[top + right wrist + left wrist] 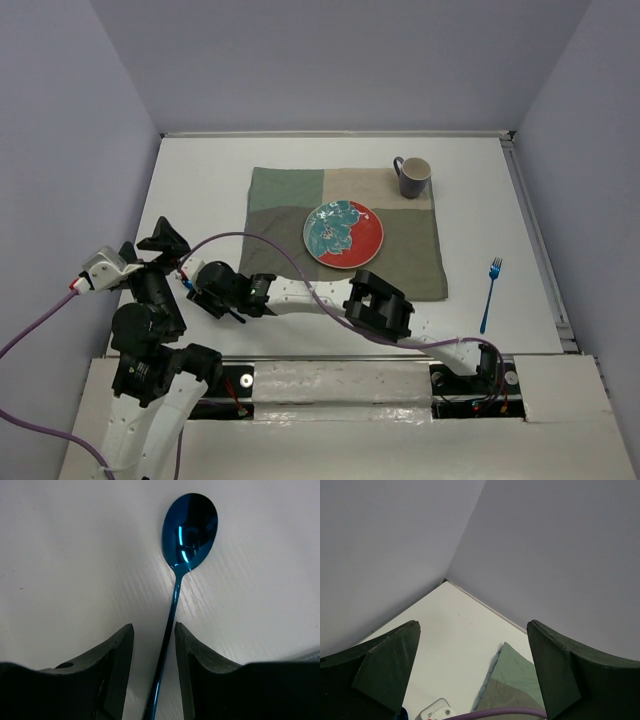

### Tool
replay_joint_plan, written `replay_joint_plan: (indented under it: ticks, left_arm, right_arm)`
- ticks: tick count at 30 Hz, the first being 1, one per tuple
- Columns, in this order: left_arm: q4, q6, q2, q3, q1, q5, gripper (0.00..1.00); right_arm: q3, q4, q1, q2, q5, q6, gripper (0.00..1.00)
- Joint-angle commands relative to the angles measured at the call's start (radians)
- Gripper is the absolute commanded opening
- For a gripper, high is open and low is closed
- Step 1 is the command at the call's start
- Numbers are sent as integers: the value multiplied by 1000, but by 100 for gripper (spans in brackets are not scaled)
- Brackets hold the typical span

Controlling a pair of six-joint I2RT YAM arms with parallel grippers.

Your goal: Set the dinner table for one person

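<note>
Setting for one. The bench (200, 180), long axis left to right, carries a mat (280, 200) with plate (343, 234) and mug (412, 177) at centre-far, and a fork (489, 295) on bare surface at right. The right tool (153, 626) is stretched to the near left over the spoon (190, 527), half spread astride its handle, probably for a pinch; no contact is shown. The spoon's axis follows the tool's, bowl pointing away. The left tool (472, 625) is spread wide, empty, presumably held clear.

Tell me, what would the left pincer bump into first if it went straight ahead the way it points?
Probably nothing close: the left pincer, open, faces bare dinner table, then the far corner of the lavender walls. Depth is hard to judge.
</note>
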Motion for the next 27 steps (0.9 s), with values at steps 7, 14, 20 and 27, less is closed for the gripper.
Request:
replay_joint_plan:
  ticks: [7, 14, 20, 27]
  left_arm:
    - [58, 3, -23, -6, -8, -3, 99]
    - [58, 4, -23, -6, -10, 0, 99]
    - [58, 4, -44, -6, -13, 1, 99]
    - [49, 1, -81, 0, -13, 19, 99]
  right_arm:
    - [35, -38, -1, 24, 27, -1, 43]
    - [30, -33, -1, 27, 39, 16, 8]
    - [-22, 31, -1, -28, 84, 40, 0]
    - [-232, 271, -68, -275, 182, 100, 0]
